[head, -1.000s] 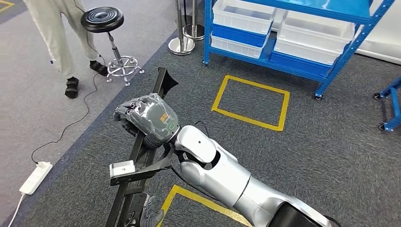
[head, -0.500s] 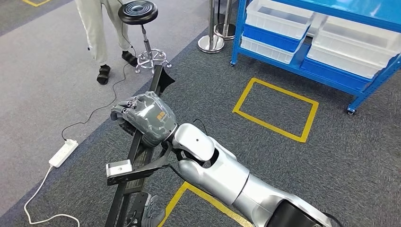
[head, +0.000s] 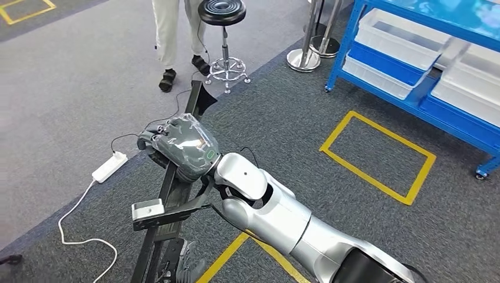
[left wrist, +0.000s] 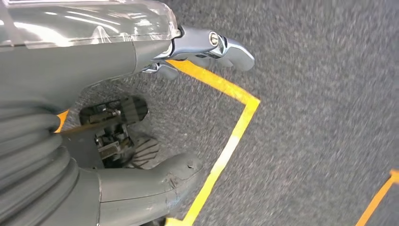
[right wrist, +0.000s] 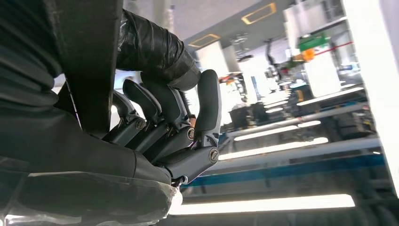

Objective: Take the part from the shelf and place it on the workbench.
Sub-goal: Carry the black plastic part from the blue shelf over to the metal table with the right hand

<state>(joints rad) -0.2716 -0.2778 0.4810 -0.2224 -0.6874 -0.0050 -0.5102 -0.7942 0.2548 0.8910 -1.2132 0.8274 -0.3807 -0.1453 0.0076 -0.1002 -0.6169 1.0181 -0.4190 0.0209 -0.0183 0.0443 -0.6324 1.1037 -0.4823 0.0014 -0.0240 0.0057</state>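
Out in front of my camera, my right hand (head: pixel 181 148) holds the long black part (head: pixel 177 187), fingers (right wrist: pixel 164 113) wrapped tight around it. The part runs from about 7 o'clock up toward 12, over the grey carpet (head: pixel 330 88). My left hand (left wrist: pixel 141 52) hangs over a yellow floor line (left wrist: pixel 230 136); it is open. The blue shelf (head: pixel 377 65) sits at 2 o'clock.

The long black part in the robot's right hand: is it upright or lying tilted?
Tilted. In the head view the long black part runs at a slant, above the carpet, the right hand gripping it midway.
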